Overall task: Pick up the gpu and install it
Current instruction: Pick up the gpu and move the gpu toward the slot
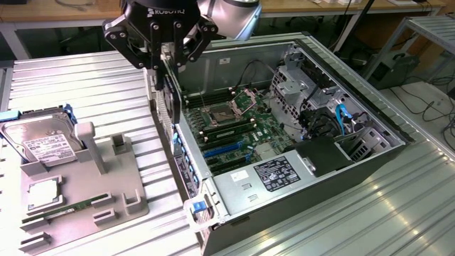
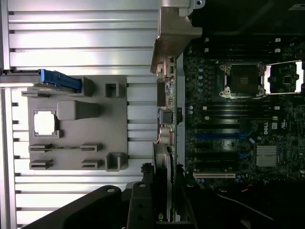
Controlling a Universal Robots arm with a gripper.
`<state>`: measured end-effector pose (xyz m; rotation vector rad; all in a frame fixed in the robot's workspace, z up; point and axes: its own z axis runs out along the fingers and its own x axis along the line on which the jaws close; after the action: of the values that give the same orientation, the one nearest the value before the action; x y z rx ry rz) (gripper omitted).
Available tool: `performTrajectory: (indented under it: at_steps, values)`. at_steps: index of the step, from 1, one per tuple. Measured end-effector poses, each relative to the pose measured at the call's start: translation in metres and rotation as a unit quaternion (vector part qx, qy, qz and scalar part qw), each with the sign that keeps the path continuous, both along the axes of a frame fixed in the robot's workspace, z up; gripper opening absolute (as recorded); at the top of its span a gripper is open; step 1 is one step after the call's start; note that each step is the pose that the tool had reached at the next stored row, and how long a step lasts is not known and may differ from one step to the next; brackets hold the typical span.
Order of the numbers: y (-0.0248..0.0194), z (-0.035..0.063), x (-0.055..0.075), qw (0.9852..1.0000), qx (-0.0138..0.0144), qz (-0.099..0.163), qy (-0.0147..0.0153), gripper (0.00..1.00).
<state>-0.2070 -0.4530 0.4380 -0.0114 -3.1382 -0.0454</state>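
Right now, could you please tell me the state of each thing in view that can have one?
gripper: shut on the gpu
gpu: held upright in the air, not in a slot
computer case: on its side, panel off
CPU socket: cover flipped open
hard drive: resting in the grey holder
memory stick: lying in the holder

Ribbed metal table (image 1: pixel 85 80) in a bright workroom
The table's silver ribs run across the frame and shine strongly at the lower right. Along the top edge stands a wooden desk (image 1: pixel 320 6). At the upper right lies a grey floor (image 1: pixel 416 98) with black cables (image 1: pixel 435 109), and a metal rack (image 1: pixel 429 24) stands beside it
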Motion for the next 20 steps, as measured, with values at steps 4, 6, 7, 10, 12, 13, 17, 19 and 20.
performTrajectory:
  at_steps: [4,6,7,10,12,13,17,19,20]
  values:
    - [0.0000,0.0000,0.005,1.0000,0.0000,0.000,0.0000,0.27]
    - [0.0000,0.0000,0.008,1.0000,0.0000,0.000,0.0000,0.27]
    - [0.0000,0.0000,0.010,1.0000,0.0000,0.000,0.0000,0.27]
    - [0.0000,0.0000,0.013,1.0000,0.0000,0.000,0.0000,0.27]
    - [0.0000,0.0000,0.015,1.0000,0.0000,0.000,0.0000,0.27]
    - [0.0000,-0.0001,0.017,1.0000,0.0000,0.000,0.0000,0.27]
    - [0.0000,0.0000,0.022,1.0000,0.0000,0.000,0.0000,0.27]
    - [0.0000,0.0000,0.025,1.0000,0.0000,0.000,0.0000,0.27]
    - [0.0000,0.0000,0.026,1.0000,0.0000,0.000,0.0000,0.27]
